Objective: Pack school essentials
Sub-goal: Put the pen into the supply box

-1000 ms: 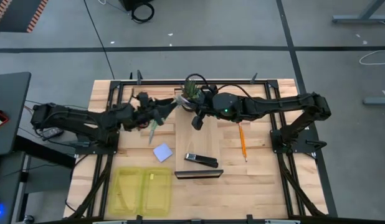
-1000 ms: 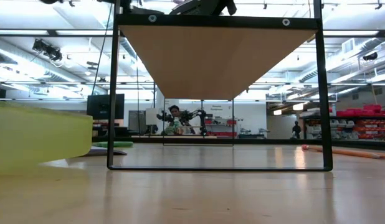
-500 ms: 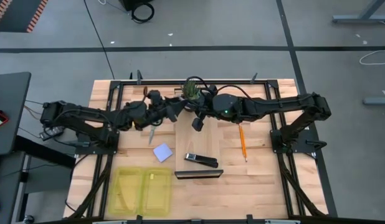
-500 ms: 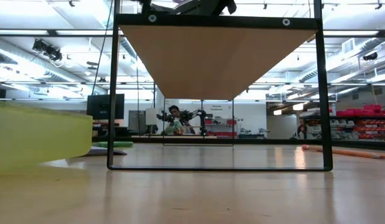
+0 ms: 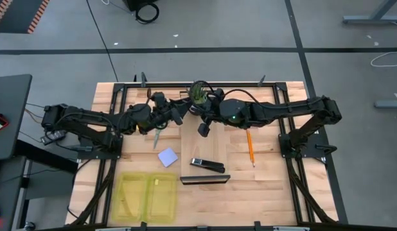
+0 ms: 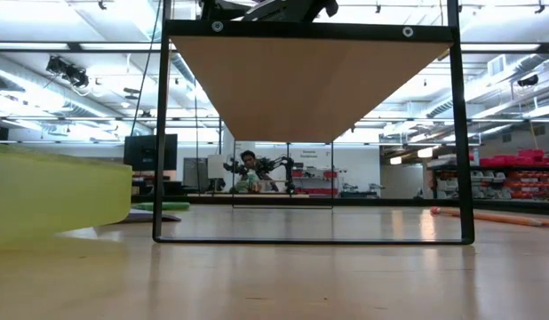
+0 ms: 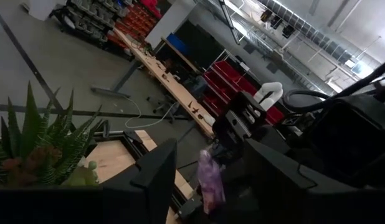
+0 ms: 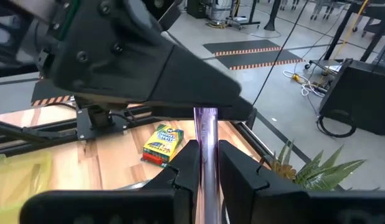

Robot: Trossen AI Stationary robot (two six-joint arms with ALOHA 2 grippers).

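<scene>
The table (image 5: 269, 186) is being spanned by both arms, w/ the grippers being brought together in mid-air toward 12 o'clock, just beside the potted plant (image 5: 198, 93). At 7 o'clock the yellow tray (image 5: 131, 196) is being left w/ nothing clearly in it, so packing is being judged as barely begun.

The left gripper (image 5: 179, 114) is being held w/ fingers apart. The right gripper (image 5: 203, 127) is being kept clamped on the thin purple pen (image 8: 207, 134), whose free end is being presented into the gap of the left one. This is being read as a handover not yet completed.

Risks, as judged:
- If the right grip is being released before the left fingers are being closed, the pen is being dropped from height, prob. rolling off toward the plant or under the arms.
- If the closing is being done off-centre, the pen is being levered sideways & flicked out.
- W/ the plant this near, its leaves are being risked by any sideways move of either wrist.

Other items are being left on the table: the crayon box (image 8: 162, 143), the note pad (image 5: 167, 156) near 8 o'clock, the scissors (image 5: 158, 135) near 10 o'clock, an orange pencil (image 5: 250, 146) near 3 o'clock. The black stapler (image 5: 207, 165) at 6 o'clock is not being counted.
</scene>
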